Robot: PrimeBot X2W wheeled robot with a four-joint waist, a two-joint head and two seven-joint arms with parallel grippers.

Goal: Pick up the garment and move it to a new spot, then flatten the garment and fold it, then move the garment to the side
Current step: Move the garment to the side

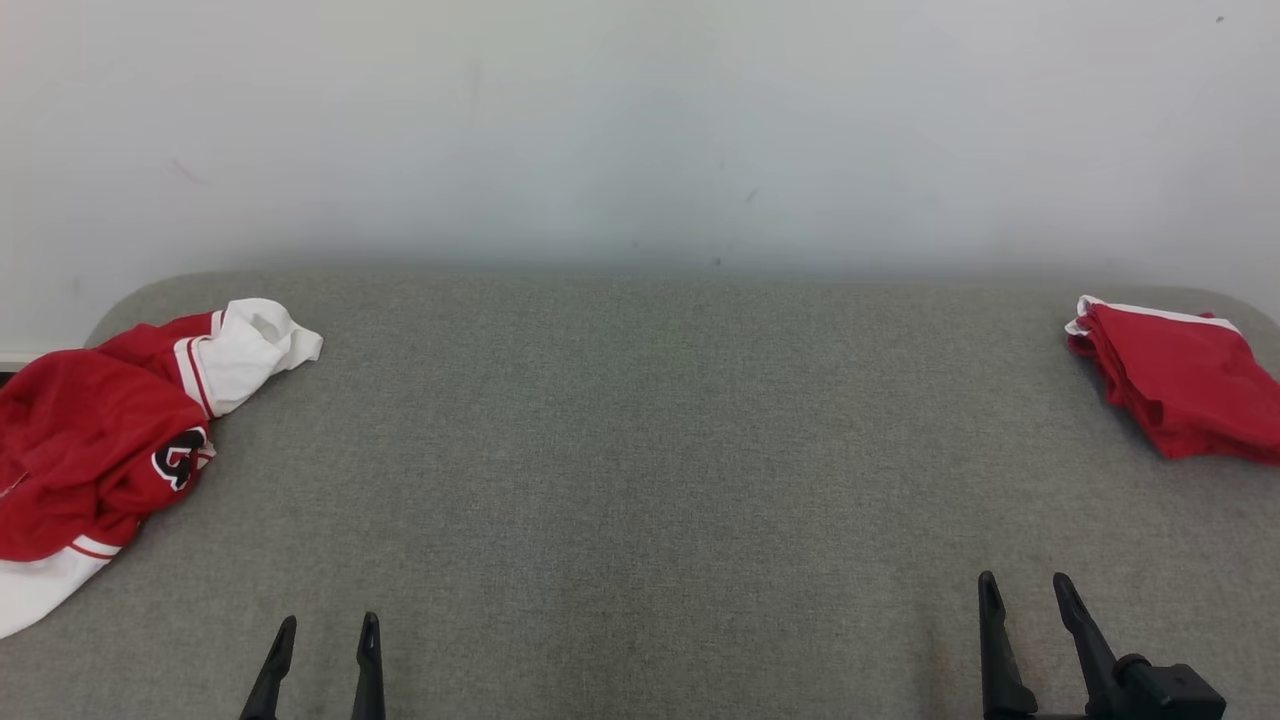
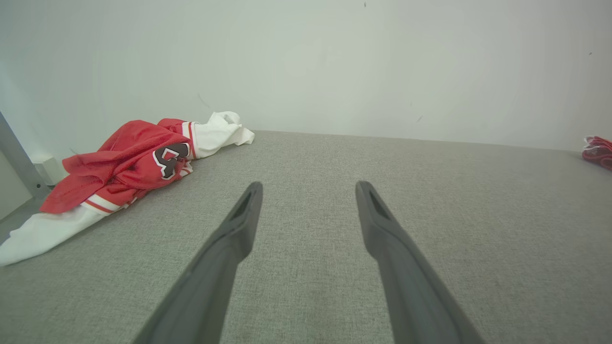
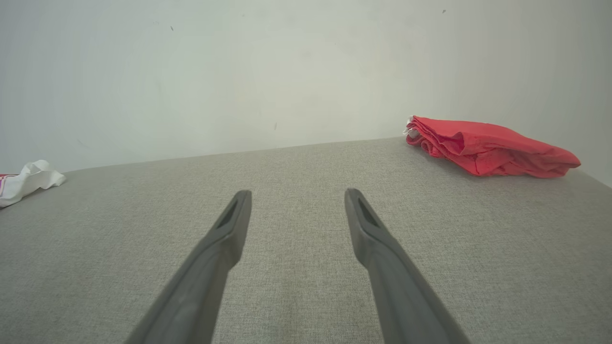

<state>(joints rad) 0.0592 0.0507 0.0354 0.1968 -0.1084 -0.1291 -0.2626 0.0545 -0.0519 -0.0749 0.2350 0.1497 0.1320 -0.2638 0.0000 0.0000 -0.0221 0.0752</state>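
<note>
Red mesh with white bands, the crumpled garment (image 1: 100, 440) lies in a heap at the far left of the grey woven surface (image 1: 640, 450), and part of it runs past the left edge of my head view. Its long axis slants. A flat white hem lies nearest me at the left, the red bulk with a black and white badge sits in the middle, and a bunched white sleeve end (image 1: 255, 345) points away from me and inward, toward the wall (image 1: 640, 130). From my left pincer (image 1: 330, 620) the heap lies ahead and off to the left, near but not touching. The pincer hangs just above the cloth covering, its two dark fingers spread wide with nothing between them. My right pincer (image 1: 1025, 580) is also spread and empty, and it is well apart from the heap, across the whole bare middle. Just ahead of it and to its right lies a folded red piece (image 1: 1180, 385), which I judge is already dealt with. So the left arm is clearly the nearer one. I expect the reach to swing left and forward, meeting the heap across its slant near the red bulk.
</note>
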